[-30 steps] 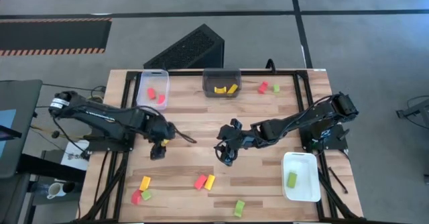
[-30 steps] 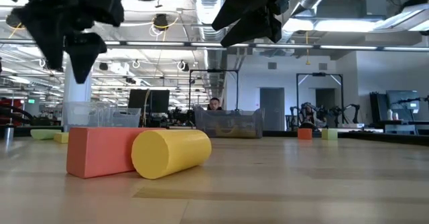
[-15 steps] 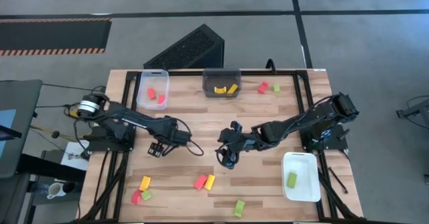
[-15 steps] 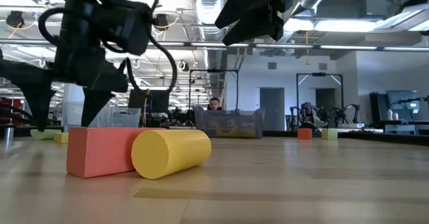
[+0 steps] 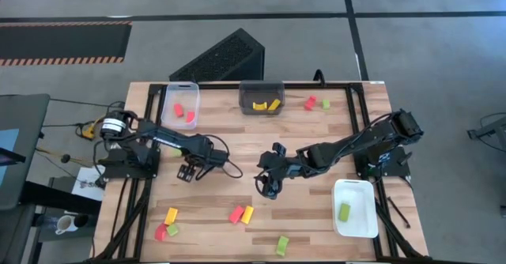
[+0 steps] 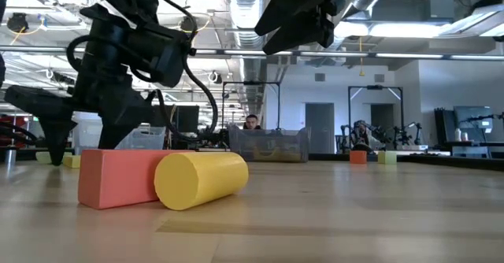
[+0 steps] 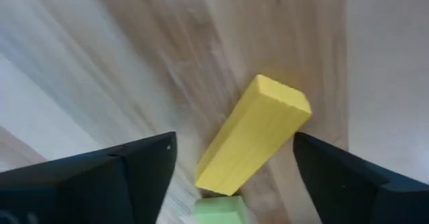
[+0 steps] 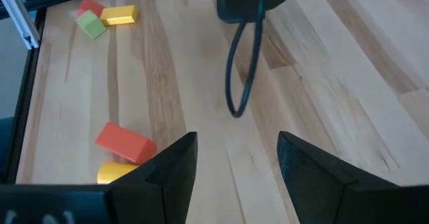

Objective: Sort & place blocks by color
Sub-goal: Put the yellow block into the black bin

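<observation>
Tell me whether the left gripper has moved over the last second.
Yes. In the low view the left gripper has come down toward the table; its arm has swung round more.

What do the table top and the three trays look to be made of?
Table top: light wooden planks, with visible grain and seams. Clear tray: see-through, probably plastic. Dark grey tray: see-through, smoky, material unclear, maybe plastic. White tray: smooth, opaque, with rounded corners, likely plastic.

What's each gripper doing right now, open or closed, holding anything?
Left gripper: open, empty, fingers either side of a yellow block farther off.
Right gripper: open, empty, over bare table.
</observation>
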